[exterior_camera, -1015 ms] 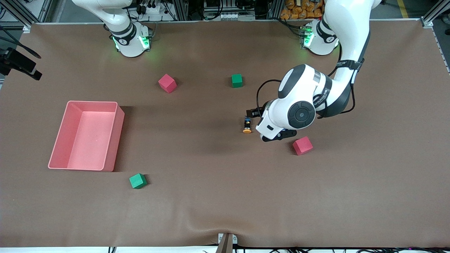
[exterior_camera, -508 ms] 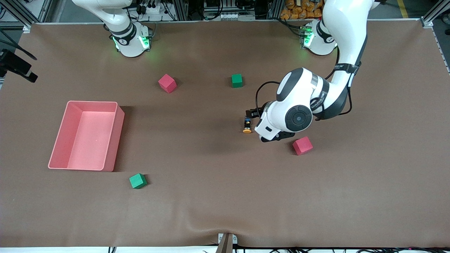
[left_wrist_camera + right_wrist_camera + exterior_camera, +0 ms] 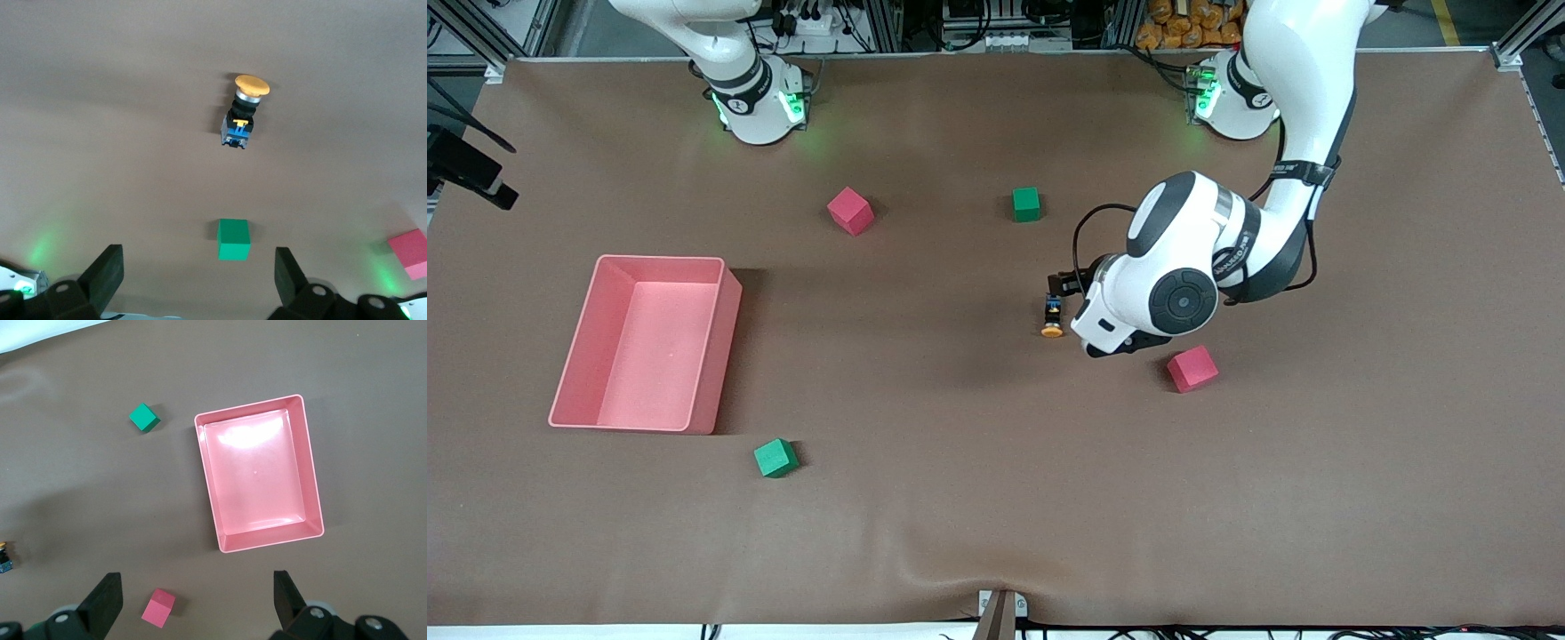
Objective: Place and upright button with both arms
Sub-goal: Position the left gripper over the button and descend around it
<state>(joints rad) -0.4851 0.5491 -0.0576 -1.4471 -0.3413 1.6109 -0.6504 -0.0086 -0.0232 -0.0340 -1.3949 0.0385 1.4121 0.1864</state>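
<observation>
The button lies on its side on the brown mat, orange cap toward the front camera, black body with blue marks pointing toward the bases. It shows whole in the left wrist view and at the edge of the right wrist view. My left gripper is open and empty, held above the mat just beside the button toward the left arm's end, not touching it. In the front view it shows nearly whole beside the left arm's white wrist. My right gripper is open and empty, high over the mat near the pink bin.
The pink bin stands toward the right arm's end. A red cube and a green cube lie nearer the bases. Another red cube lies by the left wrist. A green cube lies nearer the front camera.
The left arm's wrist has shifted slightly toward the front camera and has held still since. The button and cubes have not moved.
</observation>
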